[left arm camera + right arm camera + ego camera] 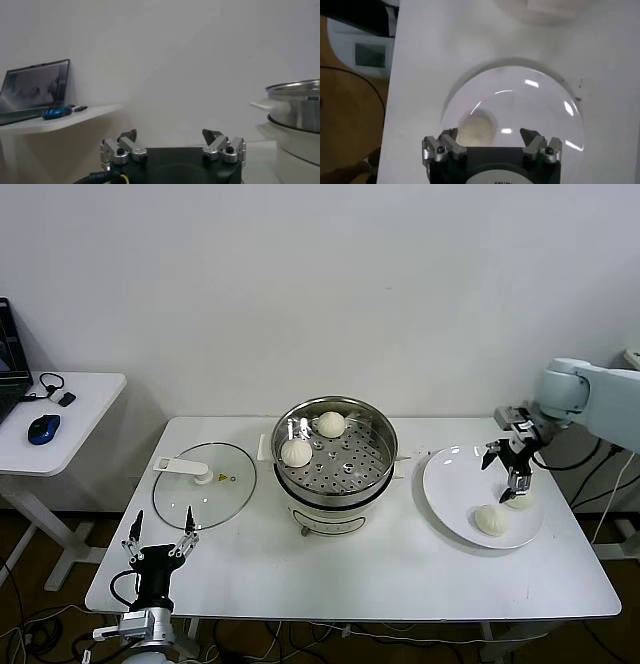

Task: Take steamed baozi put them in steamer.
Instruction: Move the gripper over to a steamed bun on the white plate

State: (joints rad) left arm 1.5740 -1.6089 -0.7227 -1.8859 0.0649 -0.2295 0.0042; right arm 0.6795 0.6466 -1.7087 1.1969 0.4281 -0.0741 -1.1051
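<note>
The steel steamer (335, 474) stands mid-table and holds two baozi, one at the back (331, 424) and one on the left (296, 452). Two more baozi lie on the white plate (450, 479) at the right, one near its front (491, 519) and one (521, 502) partly behind the right arm's fingers. My right gripper (503, 476) hangs open well above the plate, over that far baozi. In the right wrist view a baozi (476, 127) shows below the open right gripper (489, 134), nearer one finger. My left gripper (160, 536) is parked open at the front left corner.
A flat glass lid (204, 484) lies left of the steamer. A side table (60, 419) at the far left carries a blue mouse (43, 428) and a laptop (35, 90). The left wrist view shows the steamer's wall (297, 115) off to one side.
</note>
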